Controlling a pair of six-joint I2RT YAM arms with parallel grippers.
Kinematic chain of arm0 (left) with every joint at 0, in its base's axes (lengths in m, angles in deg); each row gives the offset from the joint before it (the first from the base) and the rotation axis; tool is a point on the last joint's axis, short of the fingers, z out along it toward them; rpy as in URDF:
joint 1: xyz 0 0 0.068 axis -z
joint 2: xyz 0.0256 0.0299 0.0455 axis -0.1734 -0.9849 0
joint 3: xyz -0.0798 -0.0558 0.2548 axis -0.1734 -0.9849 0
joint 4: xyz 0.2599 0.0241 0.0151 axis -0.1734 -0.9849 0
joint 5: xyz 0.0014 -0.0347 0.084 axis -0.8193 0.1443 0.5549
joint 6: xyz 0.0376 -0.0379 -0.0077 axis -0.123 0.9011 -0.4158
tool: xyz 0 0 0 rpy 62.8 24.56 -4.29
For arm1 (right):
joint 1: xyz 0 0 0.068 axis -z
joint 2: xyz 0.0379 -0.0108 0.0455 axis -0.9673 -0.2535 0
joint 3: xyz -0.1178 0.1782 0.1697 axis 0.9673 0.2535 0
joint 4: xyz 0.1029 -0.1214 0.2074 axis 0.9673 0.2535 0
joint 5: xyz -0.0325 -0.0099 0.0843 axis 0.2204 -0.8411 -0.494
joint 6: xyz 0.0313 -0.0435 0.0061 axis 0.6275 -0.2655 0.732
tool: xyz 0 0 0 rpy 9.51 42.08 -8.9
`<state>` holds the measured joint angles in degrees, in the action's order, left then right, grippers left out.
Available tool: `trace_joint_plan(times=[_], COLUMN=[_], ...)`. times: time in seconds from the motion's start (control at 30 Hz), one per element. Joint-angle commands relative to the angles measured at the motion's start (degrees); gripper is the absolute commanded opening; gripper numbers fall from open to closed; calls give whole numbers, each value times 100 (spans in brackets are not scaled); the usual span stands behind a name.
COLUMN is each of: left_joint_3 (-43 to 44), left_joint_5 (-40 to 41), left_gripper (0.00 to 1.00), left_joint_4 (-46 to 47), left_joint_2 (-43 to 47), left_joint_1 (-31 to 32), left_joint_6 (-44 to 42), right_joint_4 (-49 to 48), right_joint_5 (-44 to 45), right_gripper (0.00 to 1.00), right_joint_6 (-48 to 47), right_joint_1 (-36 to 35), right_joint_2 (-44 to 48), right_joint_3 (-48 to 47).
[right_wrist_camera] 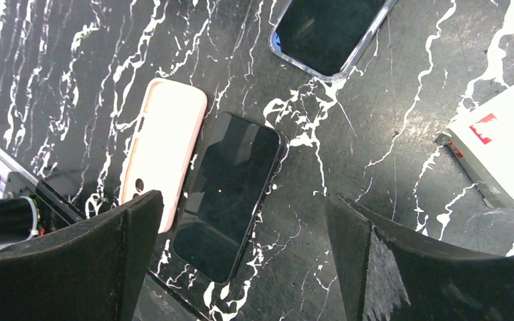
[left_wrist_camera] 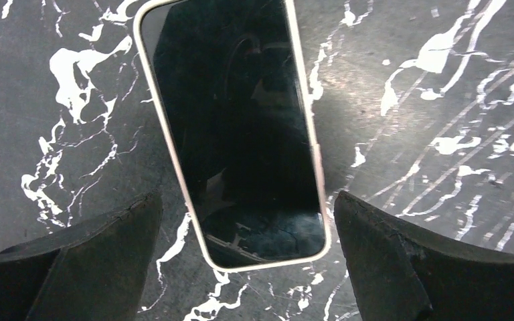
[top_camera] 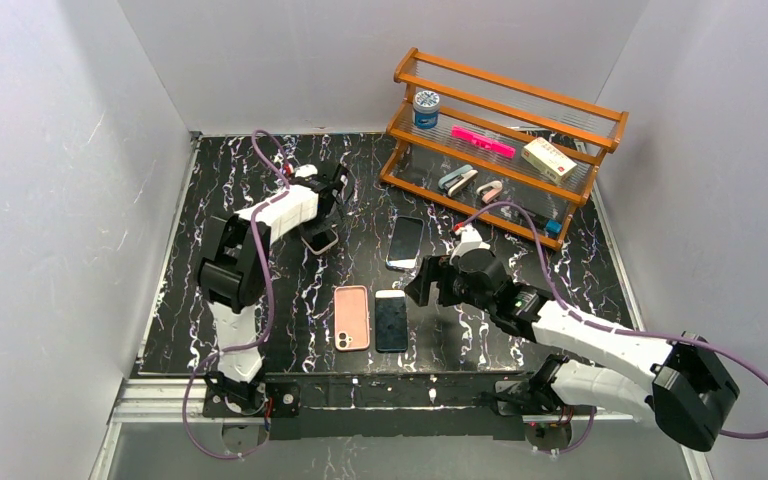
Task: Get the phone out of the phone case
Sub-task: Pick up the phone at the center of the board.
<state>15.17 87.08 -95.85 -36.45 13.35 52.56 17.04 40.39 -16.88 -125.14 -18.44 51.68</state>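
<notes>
Phone [top_camera: 391, 320] is out, lying screen-up at lower centre of the top view, just beside the pink case [top_camera: 351, 318] on the bench [top_camera: 300, 345]. Above the pair the right fingers [right_wrist_camera: 401, 267] are spread wide, holding nothing. Up and to the left, the left fingers [left_wrist_camera: 94, 254] are wide too, straddling a second phone [left_wrist_camera: 234, 134] in its pale case. A third phone [top_camera: 405, 242] lies near the wooden shelf [top_camera: 505, 140].

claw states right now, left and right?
Left claw: open, holding nothing, white-cased phone lying between its fingers.
Right claw: open, holding nothing.
</notes>
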Motion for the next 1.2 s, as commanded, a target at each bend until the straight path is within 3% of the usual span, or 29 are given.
trace_joint_plan(times=[0.0, 0.23, 0.67, 0.87, 1.17], left_joint_3=[241, 192, -929, -1057, -1807], left_joint_5=[597, 329, -902, -979, -1708], left_gripper=[98, 98, 93, 68, 23], left_joint_4=[-597, -550, 522, 498, 823], left_joint_2=[-86, -317, -92, -33, 1028], left_joint_1=[-30, -111, -617, -619, -619], left_joint_6=[231, 336, 497, 245, -202], right_joint_4=[-392, -446, -426, -389, -1155], right_joint_5=[-204, -382, -737, -936, -1424], right_gripper=[99, 99, 99, 96, 92], right_joint_6=[-217, -304, -250, -218, 172], right_joint_1=[47, 70, 73, 70, 77], right_joint_2=[-189, -264, -206, -224, -573], right_joint_3=[45, 67, 79, 60, 141])
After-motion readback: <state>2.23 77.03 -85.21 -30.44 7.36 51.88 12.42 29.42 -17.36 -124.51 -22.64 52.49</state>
